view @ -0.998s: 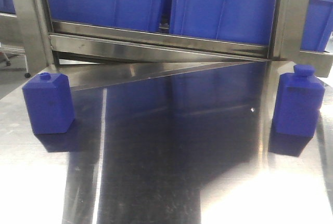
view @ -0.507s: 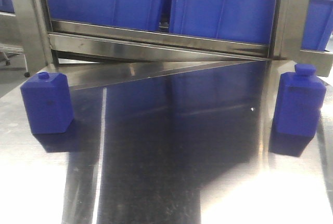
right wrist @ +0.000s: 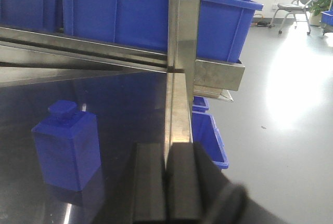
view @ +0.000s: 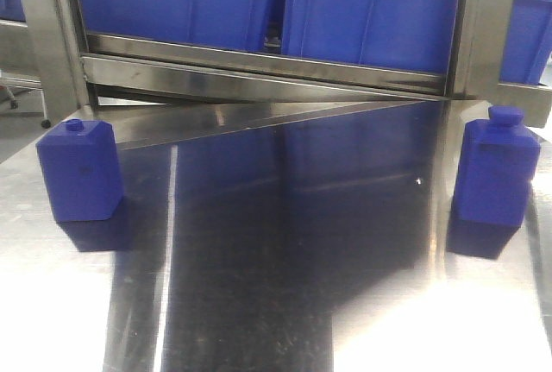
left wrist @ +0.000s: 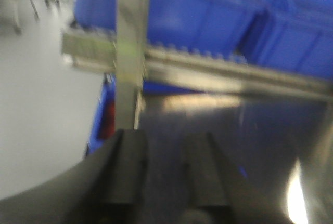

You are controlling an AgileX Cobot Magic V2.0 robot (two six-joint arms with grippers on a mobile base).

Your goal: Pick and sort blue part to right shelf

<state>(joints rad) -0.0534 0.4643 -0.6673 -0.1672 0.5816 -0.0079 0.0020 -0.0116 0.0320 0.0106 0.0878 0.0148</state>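
Stainless steel covers the desk (view: 259, 286), which reflects the blue of what stands behind it. The blue part (view: 79, 171), squat and boxy with a small round cap, stands upright near the desk's left edge, just in front of a leg of the rack. Well apart from it, near the right edge, stands a taller blue bottle (view: 496, 169) with a wider cap, also upright. Nothing touches either one.

Behind the desk runs the right shelf (view: 276, 68), a steel rack whose flat front rail spans the front view, with large blue bins (view: 371, 14) sitting side by side above the rail.

The left wrist view is blurred. It shows the left end effector (left wrist: 165, 169) over the dark desk surface with its two fingers (left wrist: 127, 172) set a moderate gap apart and nothing between them. A steel upright (left wrist: 130, 52) of the rack and more blue bins lie ahead of it.

In the right wrist view the right end effector (right wrist: 166, 182) has its fingers pressed together, gripping nothing. It sits in line with a steel post (right wrist: 179, 37), and the taller blue bottle (right wrist: 66, 146) is to its left, clear of it. A smaller blue bin (right wrist: 208, 138) rests on the floor (right wrist: 281, 146) past the desk edge.
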